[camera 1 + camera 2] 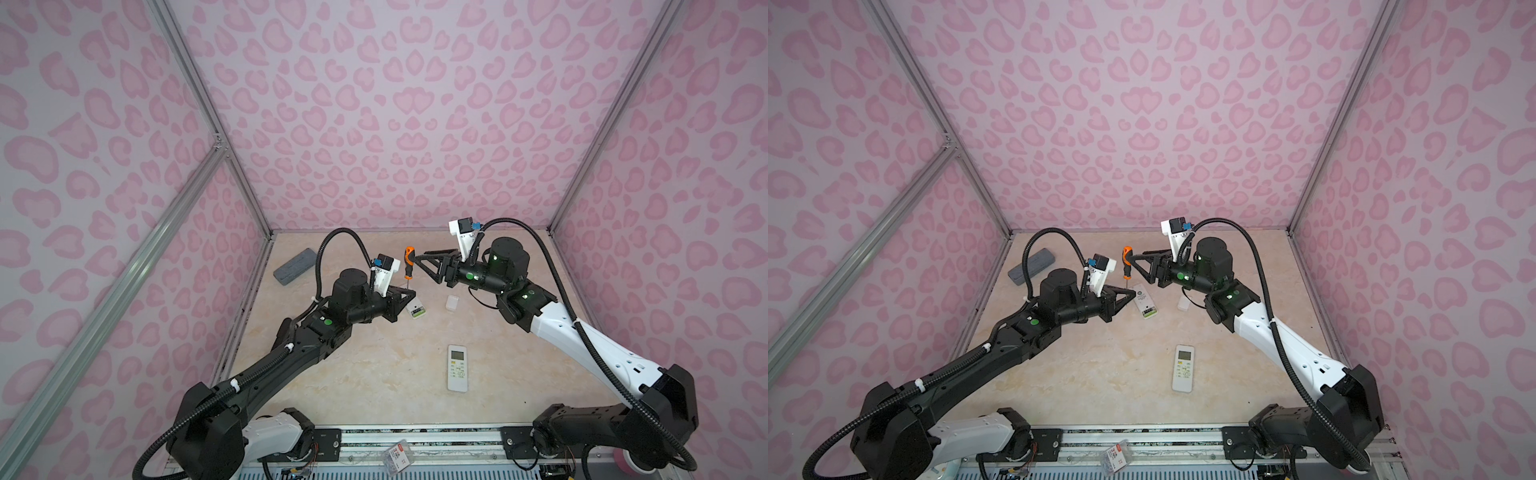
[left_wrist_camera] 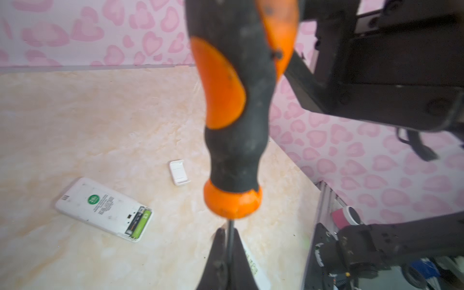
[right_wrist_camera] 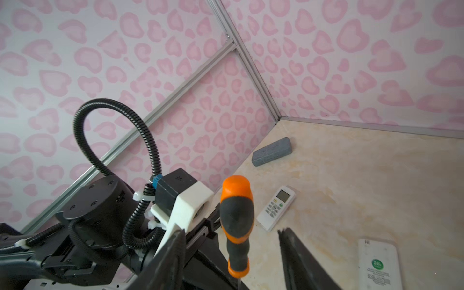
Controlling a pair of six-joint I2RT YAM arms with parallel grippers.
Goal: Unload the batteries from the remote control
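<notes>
While the left claw clenches the shaft of the upright screwdriver, the right claw hangs released astride its handle, and the remote control on the desk holds batteries.

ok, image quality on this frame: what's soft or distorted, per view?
Left wrist: the screwdriver handle sits close to the lens and is blurred; the opened remote behind it is sharper, and its green battery is distinguishable. Right wrist: the same handle is crisp. Both top views: wide-angle, walls splay outward; lighting even, shadows soft, no glare.
</notes>
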